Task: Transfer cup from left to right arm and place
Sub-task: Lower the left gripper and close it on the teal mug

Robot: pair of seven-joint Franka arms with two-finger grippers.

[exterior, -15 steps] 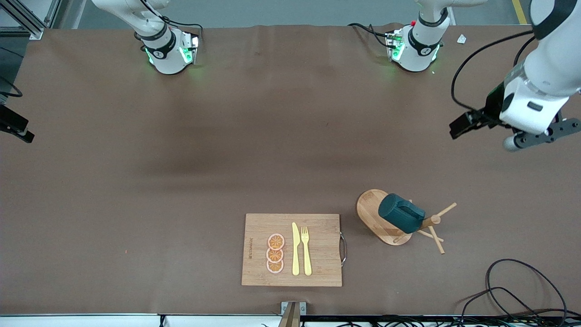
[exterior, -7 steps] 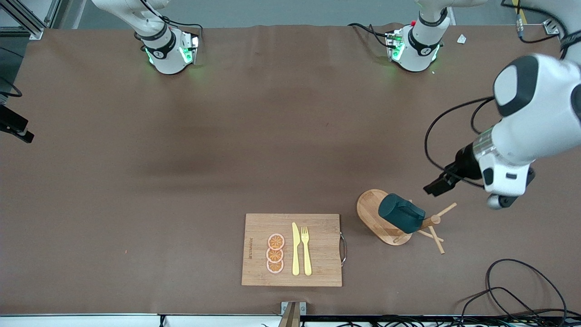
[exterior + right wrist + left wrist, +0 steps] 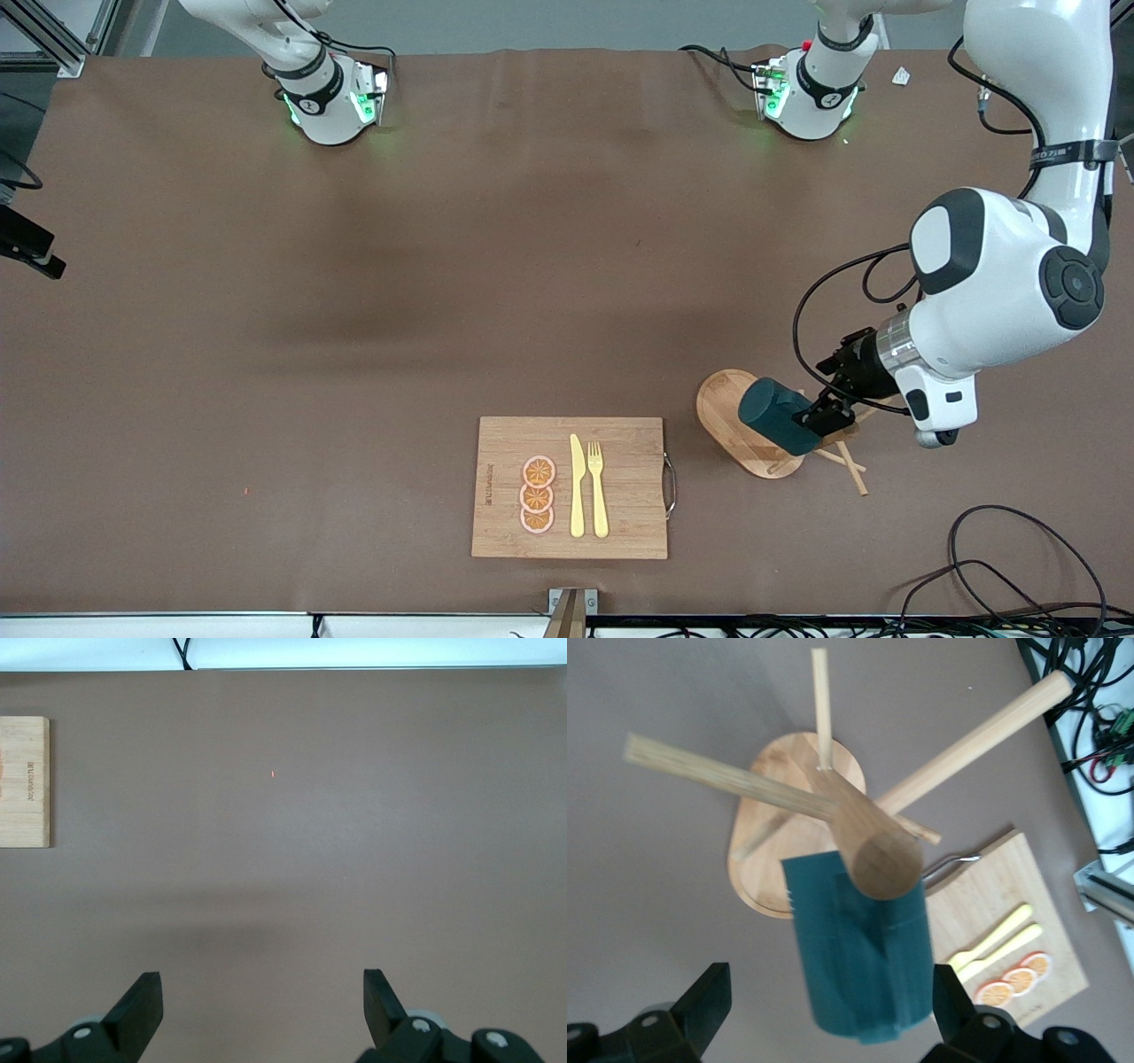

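Observation:
The dark teal cup (image 3: pixel 778 424) hangs tilted on a peg of a wooden mug rack (image 3: pixel 722 409), beside the cutting board toward the left arm's end of the table. My left gripper (image 3: pixel 821 413) is open at the cup. In the left wrist view the cup (image 3: pixel 855 948) sits between the fingers (image 3: pixel 707 999) with a gap on each side, and the rack's pegs (image 3: pixel 970 735) spread around it. My right gripper (image 3: pixel 263 994) is open and empty over bare table; it shows at the left edge of the front view.
A wooden cutting board (image 3: pixel 629 501) near the front edge holds a yellow knife (image 3: pixel 577 487), a yellow fork (image 3: pixel 598 489) and orange slices (image 3: pixel 537 494). Its edge shows in the right wrist view (image 3: pixel 24 784). Black cables (image 3: pixel 1019 567) lie at the table's corner by the left arm's end.
My left arm has swung down from high over its end of the table to the rack, bringing the open gripper around the cup. The cup and rack have not moved.

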